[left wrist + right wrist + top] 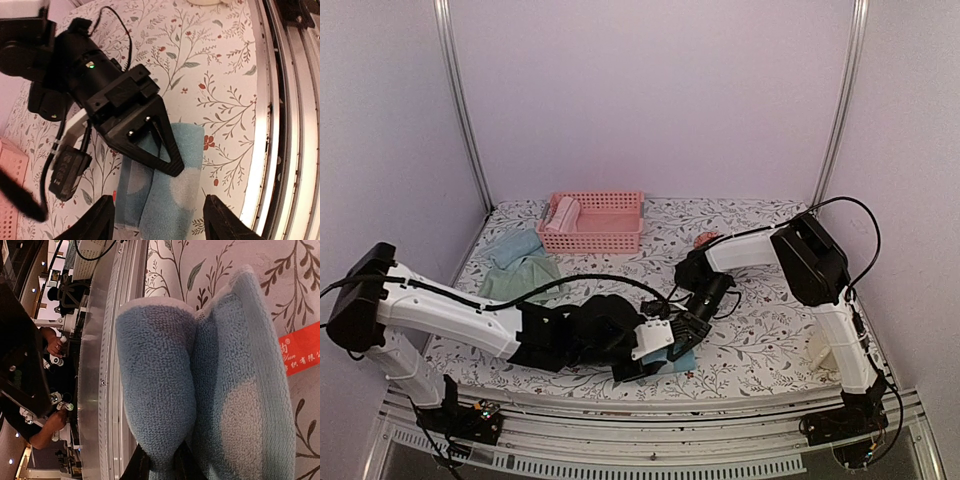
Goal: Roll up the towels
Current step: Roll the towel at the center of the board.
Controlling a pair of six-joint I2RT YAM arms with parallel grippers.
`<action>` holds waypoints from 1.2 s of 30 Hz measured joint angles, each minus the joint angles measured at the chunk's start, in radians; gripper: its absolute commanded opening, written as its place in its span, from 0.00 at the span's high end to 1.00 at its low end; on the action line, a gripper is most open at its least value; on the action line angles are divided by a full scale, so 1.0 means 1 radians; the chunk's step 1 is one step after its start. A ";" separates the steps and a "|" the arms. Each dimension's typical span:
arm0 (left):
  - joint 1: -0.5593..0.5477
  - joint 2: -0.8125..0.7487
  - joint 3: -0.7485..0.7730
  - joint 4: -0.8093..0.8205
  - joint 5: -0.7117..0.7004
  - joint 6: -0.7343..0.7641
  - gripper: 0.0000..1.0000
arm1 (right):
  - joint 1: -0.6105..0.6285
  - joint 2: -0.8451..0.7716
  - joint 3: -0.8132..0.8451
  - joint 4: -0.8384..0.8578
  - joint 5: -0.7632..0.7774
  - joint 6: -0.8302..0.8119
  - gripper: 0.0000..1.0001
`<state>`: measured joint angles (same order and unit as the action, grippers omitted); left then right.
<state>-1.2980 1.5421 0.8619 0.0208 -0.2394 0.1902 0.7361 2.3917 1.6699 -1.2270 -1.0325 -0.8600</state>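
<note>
Right end effector on blue towel

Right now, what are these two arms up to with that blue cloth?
Two robot arms are rolling towels. The right gripper is pinched on a fold of the spotted towel near the front edge of the table; the left gripper is moving, open, above it. A pink towel lies in the basket, apparently rolled. A light blue towel and a green towel lie unrolled nearby.
</note>
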 measured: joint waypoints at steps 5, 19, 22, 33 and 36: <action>-0.014 0.153 0.092 -0.072 -0.001 0.115 0.43 | 0.000 0.002 0.000 -0.008 0.000 0.006 0.84; -0.015 0.306 0.144 -0.096 -0.039 0.226 0.69 | -0.002 -0.002 -0.001 -0.029 0.001 0.004 0.65; -0.015 0.317 0.154 -0.092 -0.043 0.228 0.70 | -0.005 -0.035 -0.018 -0.040 0.020 -0.016 0.59; 0.065 0.343 0.256 -0.222 0.206 0.095 0.73 | -0.077 -0.668 -0.298 0.150 0.180 0.043 0.58; 0.133 0.386 0.322 -0.272 0.363 0.024 0.73 | -0.080 -0.855 -0.481 0.306 0.277 0.085 0.58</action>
<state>-1.1648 1.9285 1.1839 -0.2516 0.1238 0.2142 0.6559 1.5368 1.1889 -0.9211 -0.7551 -0.7746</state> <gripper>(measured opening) 0.273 0.424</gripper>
